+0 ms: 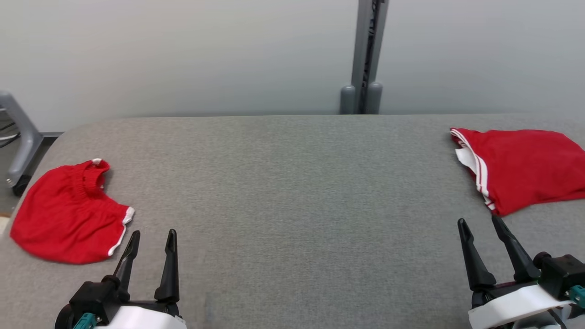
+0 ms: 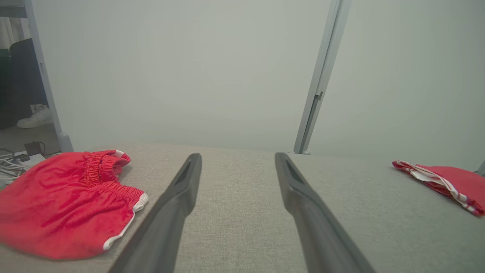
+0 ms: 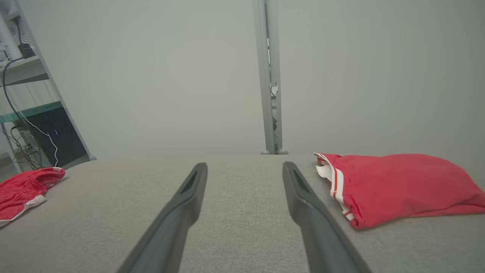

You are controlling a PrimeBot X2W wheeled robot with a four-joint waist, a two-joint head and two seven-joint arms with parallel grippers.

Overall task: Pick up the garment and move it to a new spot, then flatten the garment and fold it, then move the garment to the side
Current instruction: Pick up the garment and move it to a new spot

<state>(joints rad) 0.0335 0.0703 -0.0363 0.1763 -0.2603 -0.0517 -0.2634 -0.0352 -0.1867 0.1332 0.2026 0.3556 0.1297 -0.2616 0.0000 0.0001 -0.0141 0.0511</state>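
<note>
Shorts: lay crumpled on the left side of the table, close to its left edge. Red with white trim at the leg hems, gathered waistband turned toward the far side. Touched by nothing.
Folded garment: lay on the far right of the table, well apart from the shorts. Red, with white stripes along the edge that faced the middle, and a white lining that showed there.
Left gripper: hung well above the table at the near edge, just beside the shorts on their right, apart from the cloth. Fingers pointed toward the wall, spread wide, with nothing between them.
Right gripper: sat at the near right, near the folded garment's near corner but clear of it. Fingers likewise spread wide and empty.
Table: covered in grey woven fabric, rounded at the far left corner, bare between the two red pieces.
Post: stood upright behind the far edge, against a pale wall.
Floor at left: held cables and a white shoe, seen from the left wrist.
</note>
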